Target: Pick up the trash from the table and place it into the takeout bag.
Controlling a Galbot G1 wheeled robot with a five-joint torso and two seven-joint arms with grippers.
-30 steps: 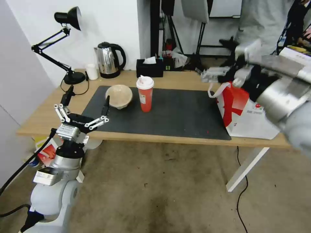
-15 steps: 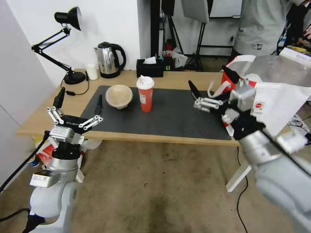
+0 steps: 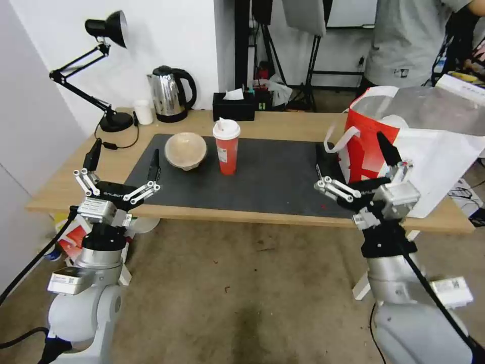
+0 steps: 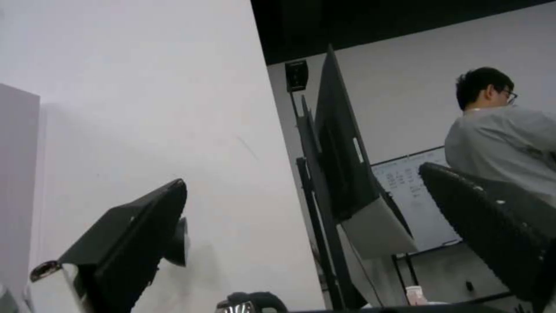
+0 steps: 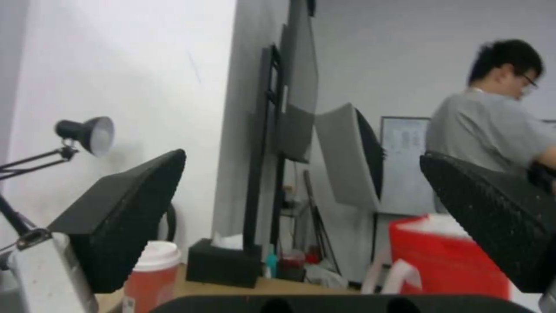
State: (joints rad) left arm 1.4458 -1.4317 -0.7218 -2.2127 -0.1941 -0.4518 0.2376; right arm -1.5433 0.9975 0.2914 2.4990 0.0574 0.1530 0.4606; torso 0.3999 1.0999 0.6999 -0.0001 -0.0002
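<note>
- The left gripper (image 3: 123,163) is spread wide at the table's (image 3: 65,184) near edge.
- A round paper-pulp bowl (image 3: 186,150) and a tall red cup (image 3: 226,146) sit on the dark mat (image 3: 273,174).
- The right gripper (image 3: 356,155) is spread wide, by the boxy takeout bag (image 3: 404,144).

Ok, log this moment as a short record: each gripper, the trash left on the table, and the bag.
left gripper: open, empty, at the table's near left edge
right gripper: open, empty, in front of the takeout bag
beige bowl: on the dark mat, beside the red cup
red cup: upright, white lid on
takeout bag: at the table's right end, mouth open
</note>
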